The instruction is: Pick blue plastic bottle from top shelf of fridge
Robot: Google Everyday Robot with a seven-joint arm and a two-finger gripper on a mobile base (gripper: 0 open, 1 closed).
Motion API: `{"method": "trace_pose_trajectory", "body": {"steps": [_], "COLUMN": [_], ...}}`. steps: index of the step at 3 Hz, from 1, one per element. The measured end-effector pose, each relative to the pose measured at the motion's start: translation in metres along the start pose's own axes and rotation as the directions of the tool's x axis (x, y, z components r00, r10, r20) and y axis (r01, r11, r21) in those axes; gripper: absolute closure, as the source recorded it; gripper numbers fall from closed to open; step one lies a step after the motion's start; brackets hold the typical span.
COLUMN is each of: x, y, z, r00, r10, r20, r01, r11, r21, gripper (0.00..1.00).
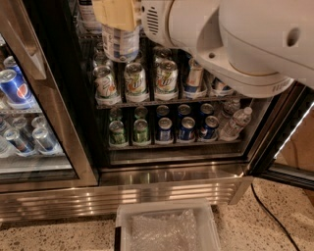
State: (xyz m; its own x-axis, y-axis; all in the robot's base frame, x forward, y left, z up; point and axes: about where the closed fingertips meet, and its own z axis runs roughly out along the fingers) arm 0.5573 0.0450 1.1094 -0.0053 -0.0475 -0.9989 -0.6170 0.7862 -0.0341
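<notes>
The blue plastic bottle (120,43) is clear bluish with a white and pale blue label. It hangs in front of the fridge (171,171), its base level with the upper row of cans. My gripper (117,14), with tan fingers, is at the top edge and is shut on the bottle's upper part. My big white arm (235,39) fills the upper right and hides much of the top shelf (88,35). Another tall bottle (87,10) stands on that shelf at the left.
Green and blue cans line the lowest wire rack, and mostly white cans the one above. Small crinkled water bottles (235,122) stand at the lower right. Pepsi cans (12,86) sit behind the left glass door. The right door (294,142) stands open. A white bin (167,228) and a black cable (270,211) lie on the floor.
</notes>
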Motion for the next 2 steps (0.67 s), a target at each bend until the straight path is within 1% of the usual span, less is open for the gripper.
{"method": "trace_pose_trajectory", "body": {"steps": [1,2], "x": [0.011,0.025], "y": [0.010,0.018], "z": [-0.010,-0.023], "r00": [0.999,0.995], "r10": [0.042,0.079], "r20": [-0.027,-0.056], "r01": [-0.043,-0.083], "r11": [0.9983,0.9943], "r21": [-0.040,-0.067], "gripper": [1.00,1.00]}}
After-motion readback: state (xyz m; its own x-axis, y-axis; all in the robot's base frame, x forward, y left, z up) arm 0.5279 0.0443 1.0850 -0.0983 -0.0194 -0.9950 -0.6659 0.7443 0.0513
